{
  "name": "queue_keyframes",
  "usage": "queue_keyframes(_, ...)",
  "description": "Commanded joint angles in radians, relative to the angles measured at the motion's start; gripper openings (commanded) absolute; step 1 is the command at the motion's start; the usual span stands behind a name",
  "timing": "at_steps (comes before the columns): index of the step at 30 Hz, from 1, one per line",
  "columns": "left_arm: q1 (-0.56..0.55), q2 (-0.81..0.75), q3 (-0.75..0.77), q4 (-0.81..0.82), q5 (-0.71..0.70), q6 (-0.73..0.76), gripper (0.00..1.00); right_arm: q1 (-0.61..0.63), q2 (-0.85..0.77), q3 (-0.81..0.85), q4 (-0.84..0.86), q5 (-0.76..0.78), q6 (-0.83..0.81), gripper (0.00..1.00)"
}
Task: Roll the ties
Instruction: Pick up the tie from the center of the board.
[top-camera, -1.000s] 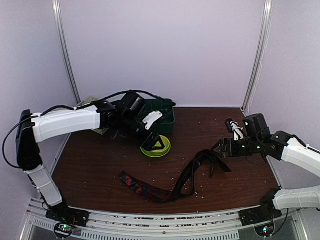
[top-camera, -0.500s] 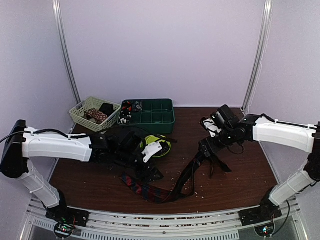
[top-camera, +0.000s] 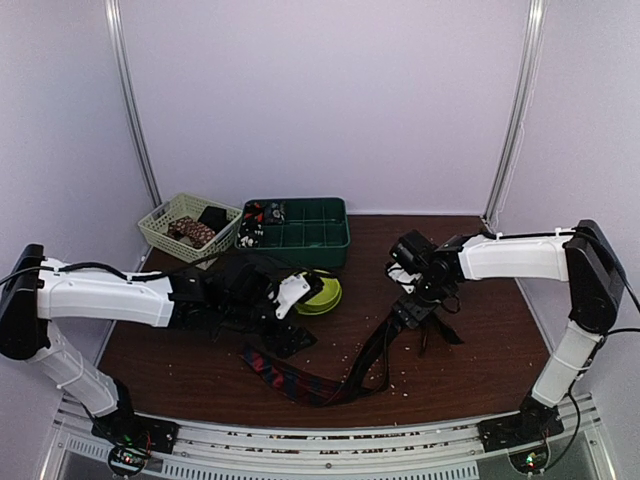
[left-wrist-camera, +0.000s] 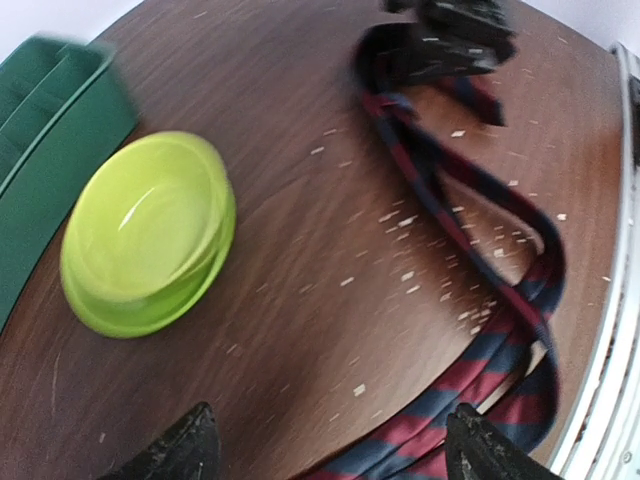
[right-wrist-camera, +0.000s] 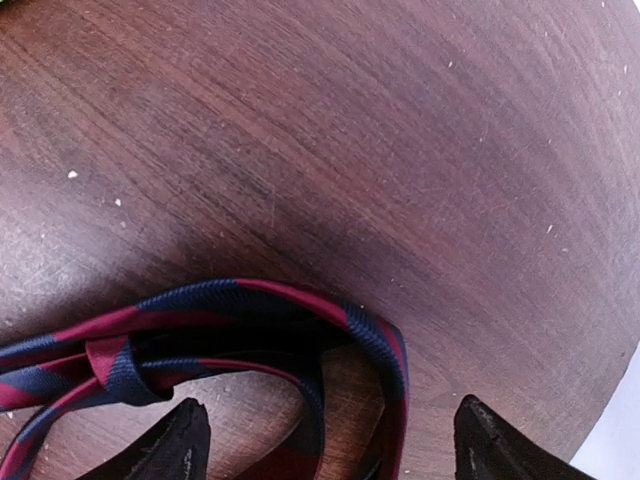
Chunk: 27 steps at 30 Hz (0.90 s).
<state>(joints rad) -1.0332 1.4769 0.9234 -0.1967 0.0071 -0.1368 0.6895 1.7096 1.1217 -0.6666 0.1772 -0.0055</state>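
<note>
A long tie (top-camera: 320, 385) with red and navy diagonal stripes lies crumpled on the brown table, running from the front left up to the right. My left gripper (top-camera: 292, 338) hovers open over its front-left end; in the left wrist view the tie (left-wrist-camera: 480, 260) curves past the right fingertip, and the left gripper (left-wrist-camera: 330, 462) holds nothing. My right gripper (top-camera: 408, 312) hangs open above the tie's folded upper end. In the right wrist view a loop of the tie (right-wrist-camera: 250, 300) lies between the spread fingertips of the right gripper (right-wrist-camera: 335, 452), ungripped.
A lime-green bowl (top-camera: 322, 293) on a plate sits just behind the left gripper, also seen as the bowl (left-wrist-camera: 145, 230). A dark green compartment tray (top-camera: 310, 240) and a pale basket (top-camera: 178, 218) with small items stand at the back left. White crumbs speckle the table (top-camera: 441, 230).
The left arm came down from the bowl and tray to the tie's front-left end. The right arm reached in from the right side to over the tie's folded end.
</note>
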Motion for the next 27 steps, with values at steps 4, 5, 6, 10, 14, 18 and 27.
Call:
queue_keyframes(4,0.161,-0.193,-0.137,-0.042,-0.018,-0.084,0.79,0.002,0.065,0.021,-0.031,0.003,0.0,0.61)
queue_keyframes(5,0.186,-0.202,-0.145,-0.048,-0.009,-0.103,0.78,0.0,0.072,0.023,-0.041,0.003,0.009,0.51)
queue_keyframes(6,0.211,-0.203,-0.151,-0.057,0.005,-0.12,0.77,0.0,0.077,0.028,-0.059,-0.004,0.024,0.43)
queue_keyframes(10,0.233,-0.177,-0.139,-0.074,0.107,-0.136,0.72,0.001,0.044,0.02,-0.112,-0.074,0.088,0.08)
queue_keyframes(14,0.083,-0.171,-0.137,-0.005,0.115,-0.046,0.73,0.001,-0.062,-0.041,-0.091,-0.132,0.144,0.0)
queue_keyframes(18,0.003,-0.102,-0.124,0.093,0.09,-0.04,0.75,-0.001,-0.175,-0.063,-0.073,-0.144,0.18,0.0)
queue_keyframes(27,-0.091,-0.035,-0.125,0.494,-0.067,-0.067,0.79,0.005,-0.491,-0.004,-0.046,-0.292,0.233,0.0)
